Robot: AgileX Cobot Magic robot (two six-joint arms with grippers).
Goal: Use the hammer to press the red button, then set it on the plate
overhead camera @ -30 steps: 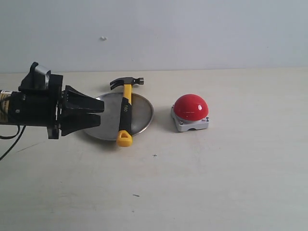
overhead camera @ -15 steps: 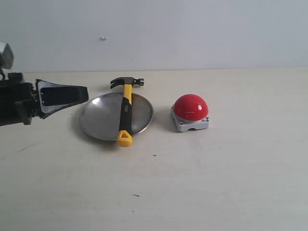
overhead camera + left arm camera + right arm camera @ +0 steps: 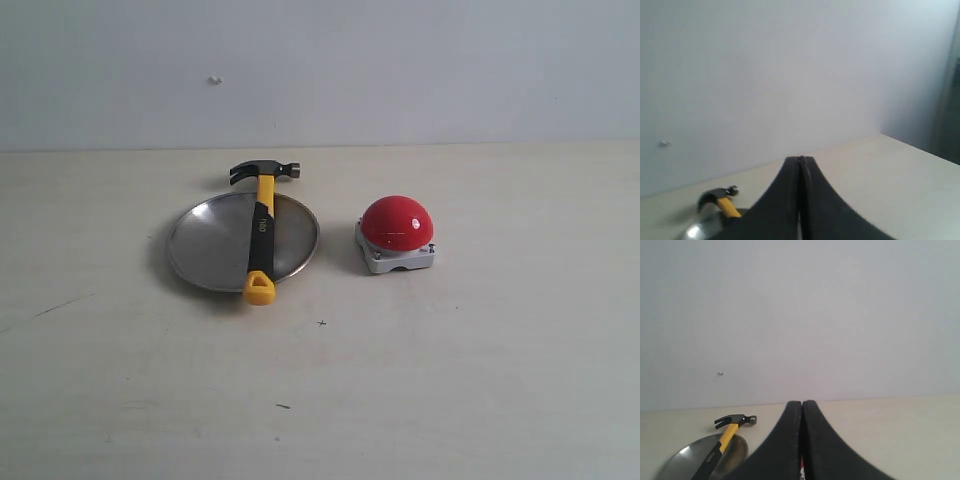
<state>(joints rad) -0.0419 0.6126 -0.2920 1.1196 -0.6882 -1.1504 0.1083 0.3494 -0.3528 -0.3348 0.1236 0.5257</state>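
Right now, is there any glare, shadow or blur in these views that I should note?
Exterior view: sharp and evenly lit; soft shadows lie left of the plate and of the hammer, with a pale sheen on the red button. Left wrist view: hazy, with the hammer blurred beside the shut left hand. Right wrist view: clearer, with the shut right hand filling the foreground.

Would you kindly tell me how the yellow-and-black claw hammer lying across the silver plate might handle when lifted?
The yellow-and-black claw hammer looks rigid. Its dark steel head probably makes it head-heavy, tipping if gripped near the looped end. Bridging the round silver metal plate, it might rock when nudged.
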